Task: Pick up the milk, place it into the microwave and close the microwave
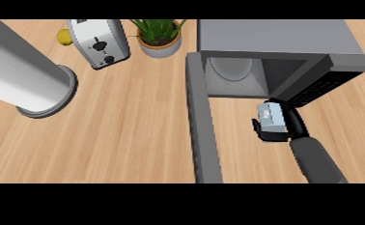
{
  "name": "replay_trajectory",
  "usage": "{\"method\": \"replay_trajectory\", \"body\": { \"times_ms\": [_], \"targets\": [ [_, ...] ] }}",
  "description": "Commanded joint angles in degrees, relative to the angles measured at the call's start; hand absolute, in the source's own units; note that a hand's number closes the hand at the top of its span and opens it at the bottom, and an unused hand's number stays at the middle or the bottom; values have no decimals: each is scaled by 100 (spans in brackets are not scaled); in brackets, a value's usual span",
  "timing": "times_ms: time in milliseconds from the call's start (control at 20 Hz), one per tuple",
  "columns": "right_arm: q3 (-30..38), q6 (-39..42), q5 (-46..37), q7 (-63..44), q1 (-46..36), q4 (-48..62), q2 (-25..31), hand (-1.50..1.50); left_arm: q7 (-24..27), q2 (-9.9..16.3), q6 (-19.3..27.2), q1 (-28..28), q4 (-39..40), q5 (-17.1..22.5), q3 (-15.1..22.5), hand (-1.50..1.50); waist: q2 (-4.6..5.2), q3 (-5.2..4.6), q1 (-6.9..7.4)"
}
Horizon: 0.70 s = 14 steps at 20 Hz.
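The milk carton (269, 115), small and pale blue-white, is held just in front of the open microwave (278, 38). My right hand (285, 125) is shut on it, fingers and thumb curled round its sides, with the grey forearm reaching in from the lower right. The microwave's cavity faces me, with a round glass plate (231, 68) inside at the left. Its door (202, 122) hangs open toward me at the left of the carton. My left hand is not in view.
A toaster (100, 42) stands at the back left with a yellow lemon (64, 36) behind it. A potted plant (160, 36) sits beside the microwave. A tall grey cylinder (32, 77) stands on the counter's left side.
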<state>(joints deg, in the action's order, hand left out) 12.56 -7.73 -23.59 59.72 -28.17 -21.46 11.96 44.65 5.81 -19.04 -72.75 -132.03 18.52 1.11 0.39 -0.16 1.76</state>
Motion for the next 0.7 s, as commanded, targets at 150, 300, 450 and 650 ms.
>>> {"method": "replay_trajectory", "body": {
  "times_ms": [150,300,450,650],
  "targets": [
    [-287,531,10,484,-339,-85,-645,150,-40,-120,-1,3,0,137,-46,-150,-32,25,-2],
    [-455,579,-31,244,-355,-648,-457,150,-451,-148,226,250,-187,161,-68,-150,-54,16,-161],
    [-457,517,77,-367,-522,-1195,-511,150,-103,73,-283,-78,112,525,-601,-150,-88,11,-141],
    [-529,57,-4,-1184,-407,-1781,-617,150,-315,83,-318,-25,-3,791,-800,-150,-78,12,-173]
  ]
}}
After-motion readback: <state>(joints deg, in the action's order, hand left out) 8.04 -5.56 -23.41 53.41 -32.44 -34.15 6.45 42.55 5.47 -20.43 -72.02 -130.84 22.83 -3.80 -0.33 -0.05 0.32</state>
